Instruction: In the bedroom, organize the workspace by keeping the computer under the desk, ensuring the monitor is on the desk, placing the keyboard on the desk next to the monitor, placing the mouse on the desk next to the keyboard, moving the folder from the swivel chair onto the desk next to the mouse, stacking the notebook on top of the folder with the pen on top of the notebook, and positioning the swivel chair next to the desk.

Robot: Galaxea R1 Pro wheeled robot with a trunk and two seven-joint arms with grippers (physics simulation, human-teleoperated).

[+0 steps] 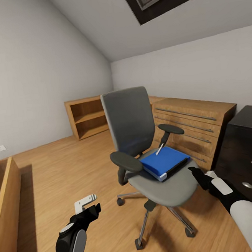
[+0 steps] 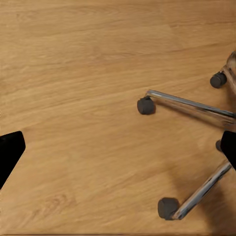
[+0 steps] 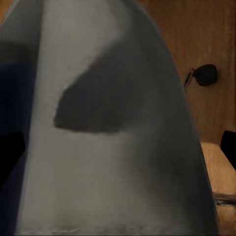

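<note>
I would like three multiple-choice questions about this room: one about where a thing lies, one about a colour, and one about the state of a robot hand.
1. Where does the folder lie?
A. on the floor
B. on the seat of the swivel chair
C. on the wooden shelf

2. What colour is the folder?
A. red
B. green
C. blue

3. In what state is the left hand?
A. open and empty
B. shut on the folder
C. shut on a chair leg

Answers:
1. B, it rests flat on the grey seat between the armrests.
2. C, its cover is bright blue.
3. A, its fingers are apart above bare wooden floor.
</note>
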